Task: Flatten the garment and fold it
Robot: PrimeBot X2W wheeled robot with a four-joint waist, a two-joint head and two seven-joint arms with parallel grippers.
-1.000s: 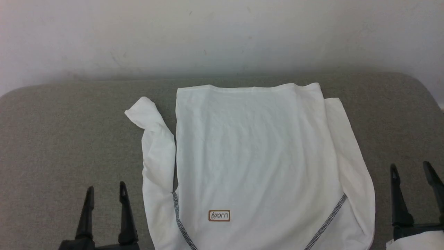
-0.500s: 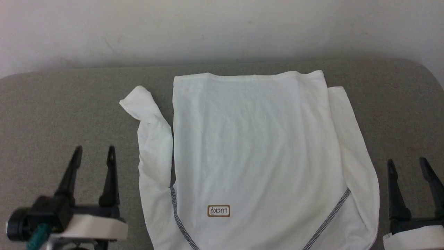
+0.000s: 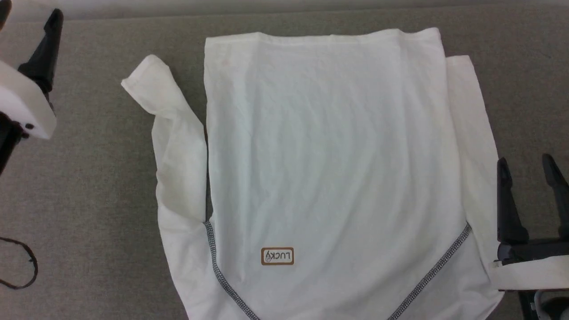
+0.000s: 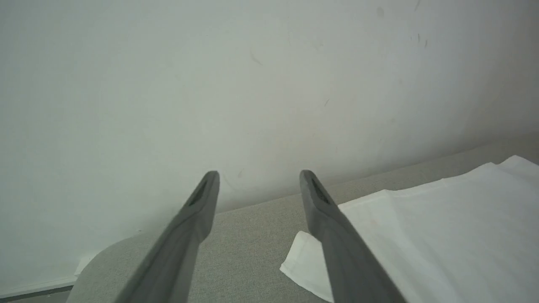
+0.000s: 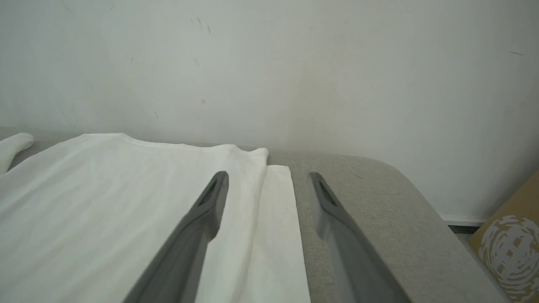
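Note:
The garment (image 3: pixel 329 155) is a white shirt lying flat on the grey padded surface (image 3: pixel 89 178), with dark dashed seams and a small brown label (image 3: pixel 277 256) near its close end. Its left sleeve (image 3: pixel 173 146) lies rumpled beside the body, and the right sleeve (image 3: pixel 475 133) lies straight along the other side. My left gripper (image 3: pixel 29 11) is raised at the far left, open and holding nothing; its wrist view shows the left gripper (image 4: pixel 260 174) above the sleeve end (image 4: pixel 303 261). My right gripper (image 3: pixel 529 169) stands open by the right sleeve, seen as right gripper (image 5: pixel 269 176) over the garment (image 5: pixel 105 202).
A pale wall (image 5: pixel 269 63) rises right behind the padded surface. A dark cable loop (image 3: pixel 22 266) lies at the left edge. A cardboard box (image 5: pixel 505 248) stands on the floor beyond the surface's rounded right corner (image 5: pixel 404 181).
The head camera has tipped down, so the garment sits higher and larger. My left gripper has risen from the lower left to the far upper left. The right gripper stays beside the sleeve.

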